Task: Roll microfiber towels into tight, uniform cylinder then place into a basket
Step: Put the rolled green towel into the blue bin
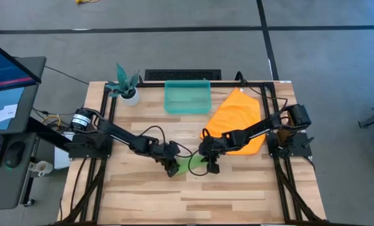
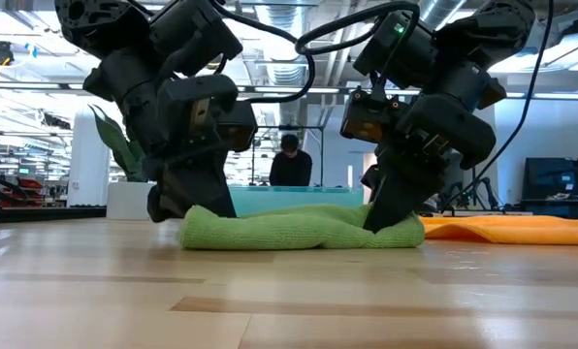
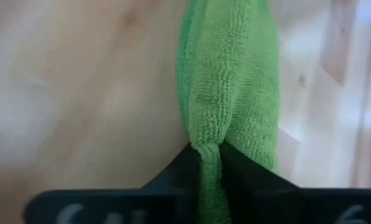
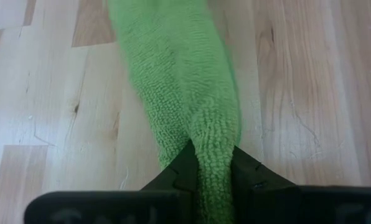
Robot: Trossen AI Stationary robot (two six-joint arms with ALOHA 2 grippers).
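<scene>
Green towel (image 2: 299, 229) on wooden table (image 2: 289, 301).

Front half of worktop (image 1: 193, 201) bare, free to pass. Mid-worktop blocked: green towel (image 1: 188, 164) with left pincer (image 1: 172, 168) and right pincer (image 1: 210, 164) clamped on its ends. Back edge crowded: basket (image 1: 187, 97), plant pot (image 1: 130, 95), orange towel (image 1: 237, 119) right of basket.
</scene>
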